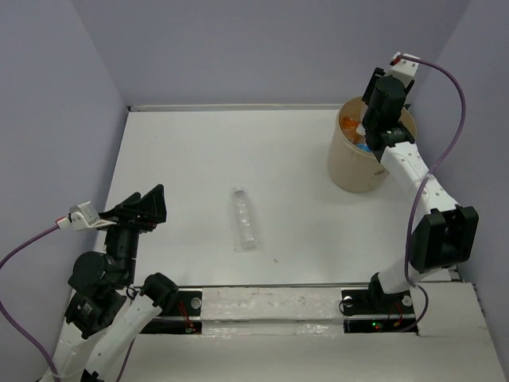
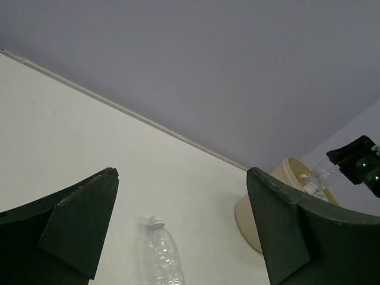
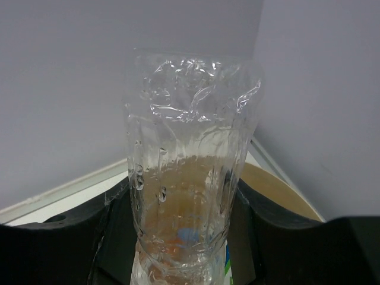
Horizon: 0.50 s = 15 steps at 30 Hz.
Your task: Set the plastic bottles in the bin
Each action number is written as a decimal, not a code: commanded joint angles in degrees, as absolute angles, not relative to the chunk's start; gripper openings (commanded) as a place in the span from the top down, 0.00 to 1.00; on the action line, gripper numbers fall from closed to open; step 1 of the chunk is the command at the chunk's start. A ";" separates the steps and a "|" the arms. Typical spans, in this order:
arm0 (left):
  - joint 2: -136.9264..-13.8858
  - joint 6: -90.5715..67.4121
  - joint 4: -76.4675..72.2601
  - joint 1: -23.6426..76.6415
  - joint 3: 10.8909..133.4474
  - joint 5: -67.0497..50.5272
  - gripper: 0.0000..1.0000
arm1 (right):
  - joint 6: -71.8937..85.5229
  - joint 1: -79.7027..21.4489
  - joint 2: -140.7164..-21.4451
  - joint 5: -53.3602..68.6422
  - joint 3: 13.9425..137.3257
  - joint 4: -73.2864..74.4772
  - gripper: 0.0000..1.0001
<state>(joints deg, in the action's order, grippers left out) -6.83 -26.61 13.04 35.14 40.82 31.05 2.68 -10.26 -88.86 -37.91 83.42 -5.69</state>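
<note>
The right fingers [image 1: 370,134] are squeezed onto a clear bottle [image 3: 190,166]; one dark finger sits on each side of it; its long side runs up and down, across them; I cannot tell which end has the cap. This bottle hangs right over the open top of the bin [image 1: 352,169], which stands at the far right of the tabletop [image 1: 191,143]; orange and blue bits [image 1: 351,124] show inside the bin. So what matters most is simple: the bin is straight below the held bottle; if the fingers let go here, I think the bottle would drop in.

A second bottle [image 1: 245,219] lies flat near the middle of the tabletop, well apart from the bin; it is clear too; its long side points away from the arms, with the white cap [image 2: 157,222] at the far end. The left fingers [image 1: 153,208] are spread wide with nothing between them; they hang over the left side, and the second bottle lies off to their right; in the left wrist view it shows low down between the two fingers, a little ahead. The left arm is nearer to it than the right arm; I think the left arm should fetch it, and grab it across its thin side, not along its length.
</note>
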 commanded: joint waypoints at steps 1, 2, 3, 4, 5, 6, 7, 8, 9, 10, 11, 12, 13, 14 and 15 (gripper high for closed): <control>-6.50 -25.49 10.20 34.63 40.25 30.50 0.01 | 3.16 -10.02 -88.68 -38.76 82.98 -12.13 0.57; -6.50 -25.49 10.20 34.72 40.25 30.59 0.01 | 3.51 -10.02 -88.25 -38.50 80.27 -12.48 0.57; -6.50 -25.58 10.20 34.63 40.25 30.50 0.01 | 4.73 -10.02 -88.07 -37.19 79.11 -12.39 0.57; -6.59 -25.58 10.11 34.72 40.25 30.41 0.01 | 5.53 -10.02 -87.72 -36.31 77.88 -12.48 0.56; -6.77 -25.58 10.02 34.54 40.17 30.32 0.01 | 6.15 -10.02 -87.45 -35.60 76.74 -12.48 0.55; -6.85 -25.40 10.02 34.45 40.25 30.06 0.01 | 7.28 -10.02 -87.10 -35.07 75.08 -12.48 0.54; -7.20 -25.40 10.02 34.54 40.25 29.88 0.01 | 7.73 -10.02 -86.84 -34.81 74.36 -12.48 0.53; -7.29 -25.40 10.02 34.45 40.25 29.80 0.01 | 8.08 -10.02 -86.49 -34.54 73.75 -12.48 0.50; -7.47 -25.40 10.02 34.28 40.34 29.71 0.01 | 8.35 -10.02 -85.88 -33.50 72.61 -12.39 0.48; -7.47 -25.49 10.02 34.28 40.25 29.71 0.01 | 8.44 -10.02 -85.61 -33.05 72.25 -12.22 0.46; -7.38 -25.49 10.02 34.19 40.25 29.71 0.01 | 8.61 -10.02 -85.34 -32.70 72.16 -11.69 0.40; -7.30 -25.58 9.93 34.19 40.25 29.62 0.01 | 9.14 -10.02 -85.08 -32.43 72.07 -11.25 0.37; -7.38 -25.49 9.93 34.02 40.17 29.62 0.01 | 9.40 -10.02 -84.21 -32.17 71.81 -10.38 0.34; -7.38 -25.40 9.84 34.01 40.17 29.53 0.01 | 9.67 -10.02 -83.68 -31.99 71.81 -10.02 0.27; -7.38 -25.49 9.84 33.93 40.17 29.44 0.01 | 10.02 -10.02 -83.06 -31.47 71.81 -9.06 0.25</control>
